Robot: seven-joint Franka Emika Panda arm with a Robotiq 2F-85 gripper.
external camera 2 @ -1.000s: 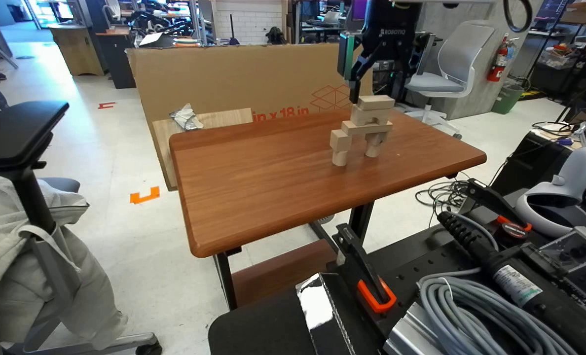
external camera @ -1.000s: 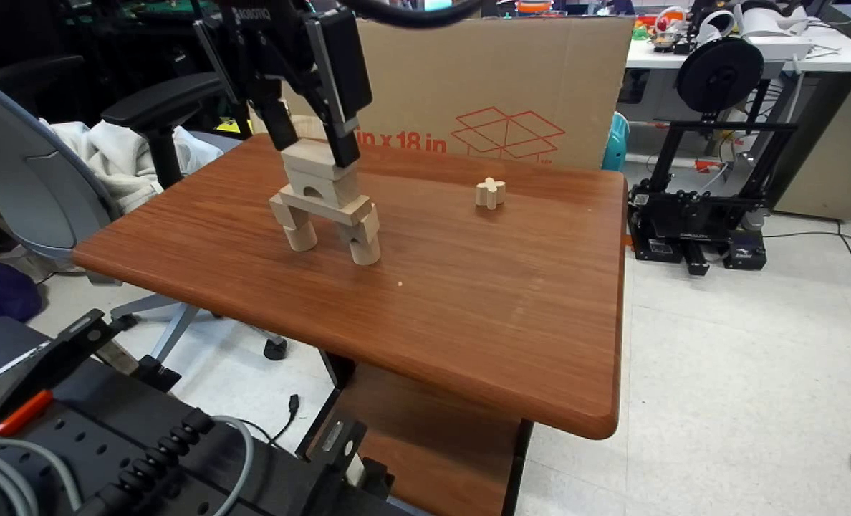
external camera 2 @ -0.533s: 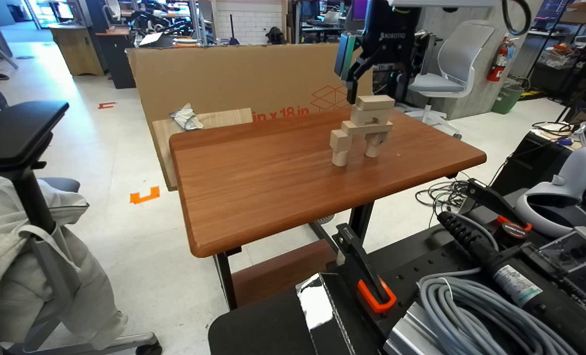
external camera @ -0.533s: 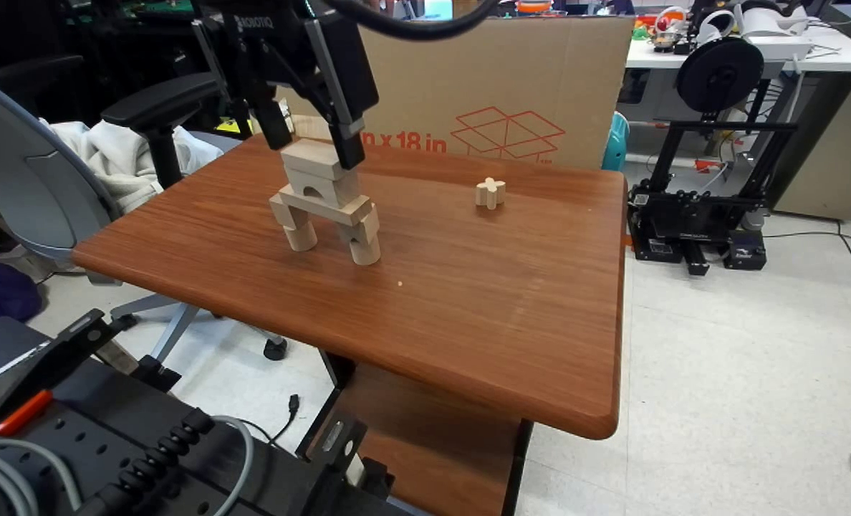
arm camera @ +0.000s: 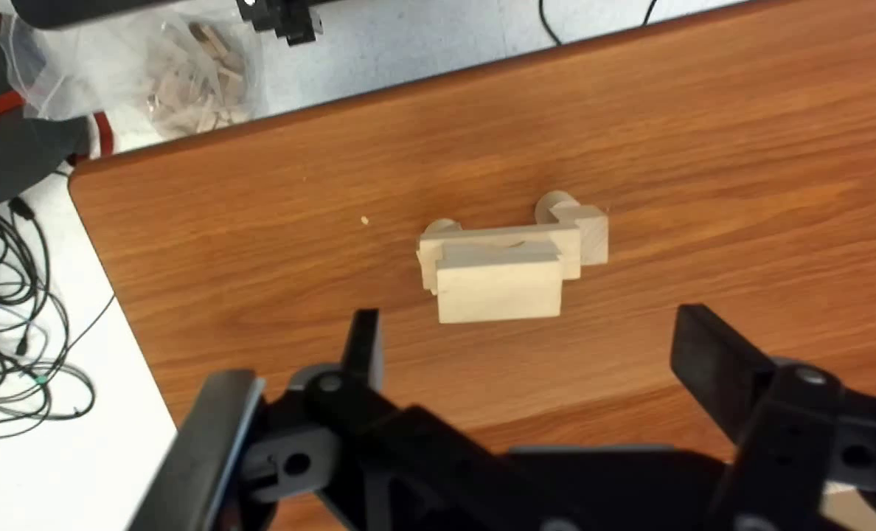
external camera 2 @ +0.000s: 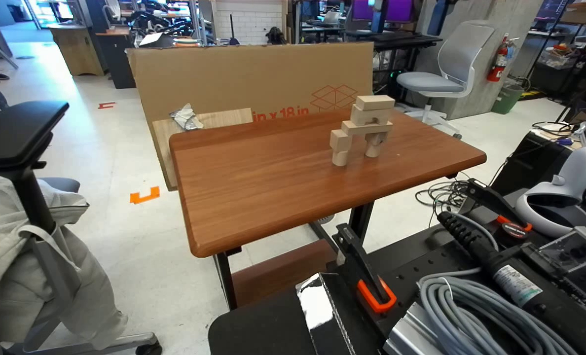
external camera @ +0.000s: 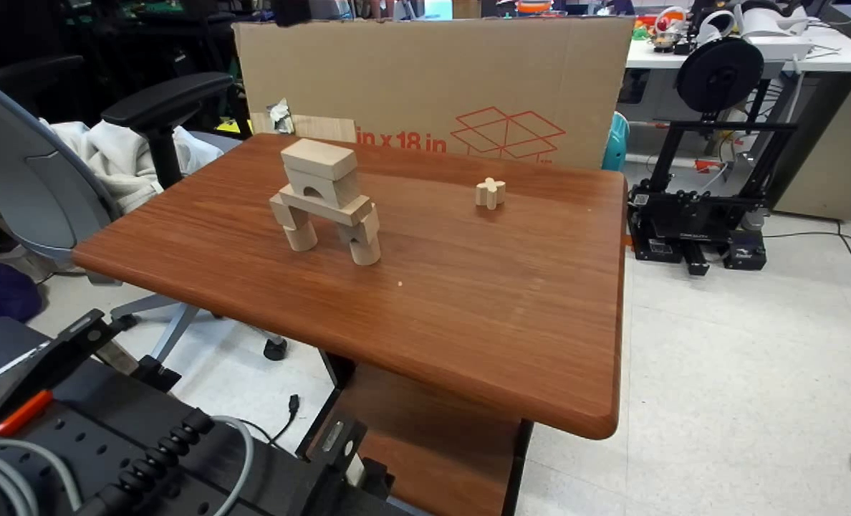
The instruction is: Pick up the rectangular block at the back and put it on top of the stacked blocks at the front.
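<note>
The rectangular block [external camera: 319, 159], a pale flat wooden bar, lies on top of the stacked blocks [external camera: 323, 206]. It also shows at the tower's top in an exterior view [external camera 2: 375, 102] and in the wrist view [arm camera: 499, 291]. The stacked blocks stand upright on the table, with two legs, a crosspiece and an arched block under the bar; they show in an exterior view [external camera 2: 367, 128] and the wrist view [arm camera: 497, 234]. My gripper [arm camera: 532, 339] is open and empty, its fingers wide apart, raised above the table and apart from the tower. It is almost wholly out of the exterior views.
A small star-shaped wooden piece [external camera: 491, 193] stands on the brown table [external camera: 483, 301] near its back edge. A large cardboard sheet [external camera: 433, 79] stands behind the table. A bag of wooden blocks [arm camera: 202, 81] lies beyond the table edge in the wrist view.
My open gripper was around the top bar, fingers close beside it; it has widened, then risen up and away. The bar and tower have not moved.
</note>
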